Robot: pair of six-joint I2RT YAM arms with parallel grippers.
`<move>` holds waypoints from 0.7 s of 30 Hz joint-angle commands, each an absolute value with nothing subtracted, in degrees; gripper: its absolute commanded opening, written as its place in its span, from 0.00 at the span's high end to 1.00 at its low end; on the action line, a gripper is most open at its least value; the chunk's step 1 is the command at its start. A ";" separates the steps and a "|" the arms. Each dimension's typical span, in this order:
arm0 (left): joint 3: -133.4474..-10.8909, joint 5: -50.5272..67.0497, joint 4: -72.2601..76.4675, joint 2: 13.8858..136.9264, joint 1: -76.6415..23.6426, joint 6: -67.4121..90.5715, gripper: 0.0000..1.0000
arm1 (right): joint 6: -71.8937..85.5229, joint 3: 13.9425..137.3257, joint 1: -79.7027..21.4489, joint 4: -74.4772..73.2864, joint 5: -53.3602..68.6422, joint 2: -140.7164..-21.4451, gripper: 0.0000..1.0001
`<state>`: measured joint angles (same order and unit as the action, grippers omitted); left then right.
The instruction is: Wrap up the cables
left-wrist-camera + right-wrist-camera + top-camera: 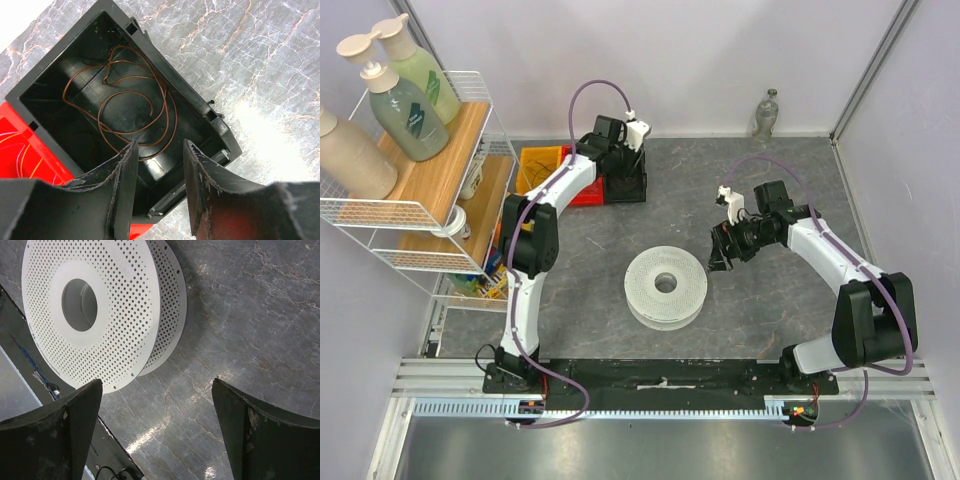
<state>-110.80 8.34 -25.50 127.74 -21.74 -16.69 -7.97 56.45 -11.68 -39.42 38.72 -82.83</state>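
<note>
A thin brown cable point(150, 107) lies loosely coiled inside a black open bin point(207, 111) at the back of the table point(625, 186). My left gripper point(160, 146) hangs over the bin's near edge, jaws open and empty; it also shows in the top view point(620, 160). A white perforated round spool point(665, 286) lies flat at the table's middle with no cable on it. My right gripper point(720, 258) hovers just right of the spool point(95, 310), jaws wide open and empty over bare table point(157, 382).
A red bin point(584, 190) and a yellow bin point(540, 166) sit left of the black bin. A wire shelf point(420, 205) with pump bottles stands at the left. A small bottle point(767, 113) stands at the back wall. A black rail point(660, 372) runs along the front.
</note>
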 commanded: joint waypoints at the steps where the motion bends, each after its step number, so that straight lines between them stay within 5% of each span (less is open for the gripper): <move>1: -113.73 10.81 -21.10 129.72 -21.71 -20.48 0.53 | -6.95 55.46 -10.64 -37.71 39.72 -80.77 0.02; 21: -116.98 11.51 -16.00 137.64 -21.62 -20.13 0.53 | -6.68 55.72 -9.40 -37.97 43.94 -82.00 0.02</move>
<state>-113.86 11.92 -19.84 136.55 -21.69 -18.37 -7.18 55.68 -9.82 -39.00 41.25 -82.43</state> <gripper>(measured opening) 0.462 0.982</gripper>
